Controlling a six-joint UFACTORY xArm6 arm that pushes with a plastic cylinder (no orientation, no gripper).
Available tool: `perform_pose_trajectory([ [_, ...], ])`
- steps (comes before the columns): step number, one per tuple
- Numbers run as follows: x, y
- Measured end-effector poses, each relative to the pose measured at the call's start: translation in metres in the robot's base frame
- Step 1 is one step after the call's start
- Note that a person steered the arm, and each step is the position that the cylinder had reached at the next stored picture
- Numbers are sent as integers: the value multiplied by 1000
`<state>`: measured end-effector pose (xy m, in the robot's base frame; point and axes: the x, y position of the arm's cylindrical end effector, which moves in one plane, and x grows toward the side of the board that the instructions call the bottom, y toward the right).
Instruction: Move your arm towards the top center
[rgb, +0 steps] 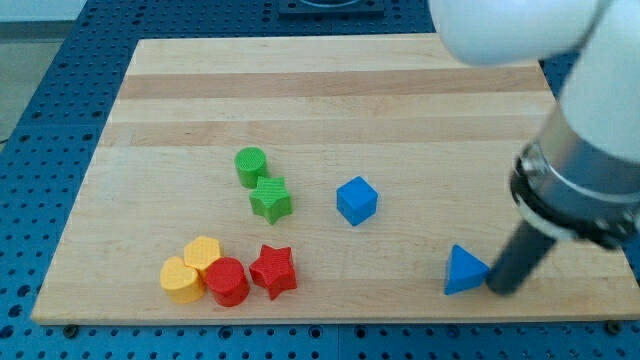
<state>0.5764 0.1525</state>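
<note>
My tip (497, 290) rests on the wooden board (300, 90) at the view's lower right, touching or just beside the right side of a blue triangular block (464, 271). A blue cube (356, 200) sits near the board's middle. A green cylinder (251, 166) and a green star (271, 199) lie left of the cube. At the lower left a red star (273, 270), a red cylinder (227, 281) and a yellow heart-shaped block and a yellow hexagonal block are clustered together.
The white arm body (580, 110) fills the view's upper right and hides part of the board's right edge. The board lies on a blue perforated table (40, 130).
</note>
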Motion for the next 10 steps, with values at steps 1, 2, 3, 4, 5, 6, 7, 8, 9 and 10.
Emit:
perform_pose_trajectory([
  [1,-4,-8],
  [2,42,84],
  [3,27,38],
  [4,-29,-12],
  [5,-15,51],
  [6,0,89],
  [7,41,79],
  [8,28,29],
  [9,16,27],
  [10,16,33],
])
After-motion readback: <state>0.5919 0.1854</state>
